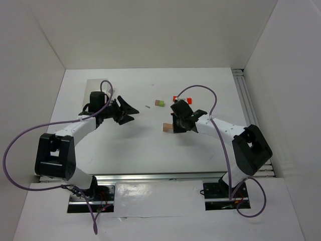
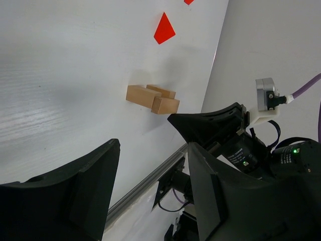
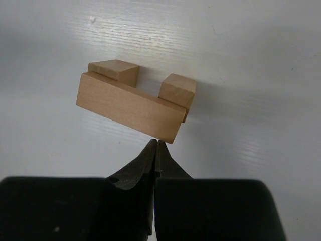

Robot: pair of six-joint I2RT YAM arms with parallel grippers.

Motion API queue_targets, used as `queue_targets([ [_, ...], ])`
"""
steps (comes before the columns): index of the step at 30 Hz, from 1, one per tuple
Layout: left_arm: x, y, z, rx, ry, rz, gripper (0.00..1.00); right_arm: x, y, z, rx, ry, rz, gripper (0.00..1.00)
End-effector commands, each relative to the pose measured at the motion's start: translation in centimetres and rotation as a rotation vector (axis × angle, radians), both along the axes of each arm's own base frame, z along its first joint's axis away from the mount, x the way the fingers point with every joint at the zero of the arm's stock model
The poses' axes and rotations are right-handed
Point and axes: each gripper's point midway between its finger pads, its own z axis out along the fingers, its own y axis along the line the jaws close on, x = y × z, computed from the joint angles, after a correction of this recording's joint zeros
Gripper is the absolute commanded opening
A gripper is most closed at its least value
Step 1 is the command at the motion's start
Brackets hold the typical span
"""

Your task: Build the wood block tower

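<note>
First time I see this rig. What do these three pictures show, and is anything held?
A left arm and a right arm are bolted to a white table. The wide picture looks down from above; the other two come from cameras on each wrist. The left tool stands open and empty. The right tool is shut, holding nothing, its tips just in front of three tan blocks: a long one with two small ones behind. Farther off lie a green block and red blocks.

Reaches up and inward with the left arm (image 1: 80, 129), elbow bent out to the side, left gripper (image 1: 131, 113) spread wide and holding nothing. Mirrors this with the right arm (image 1: 225, 129), right gripper (image 1: 174, 123) pinched fully closed, fingertips touching.
</note>
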Motion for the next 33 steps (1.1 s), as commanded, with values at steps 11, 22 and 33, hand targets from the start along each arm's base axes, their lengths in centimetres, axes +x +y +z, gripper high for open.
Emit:
queue_targets([
  [11,1.0,-0.7,1.7,-0.008,-0.086,-0.038,0.69,1.3,-0.4,0.6,-0.036,-0.042,-0.027,0.0],
  [22,0.9,-1.1,1.4,-0.007,-0.077,-0.047,0.69,1.2,-0.4,0.6,-0.031,-0.048,-0.027,0.0],
  [33,0.9,-1.1,1.4,-0.007,-0.077,-0.047,0.69,1.1,0.0,1.6,0.001,-0.061,-0.016,0.0],
])
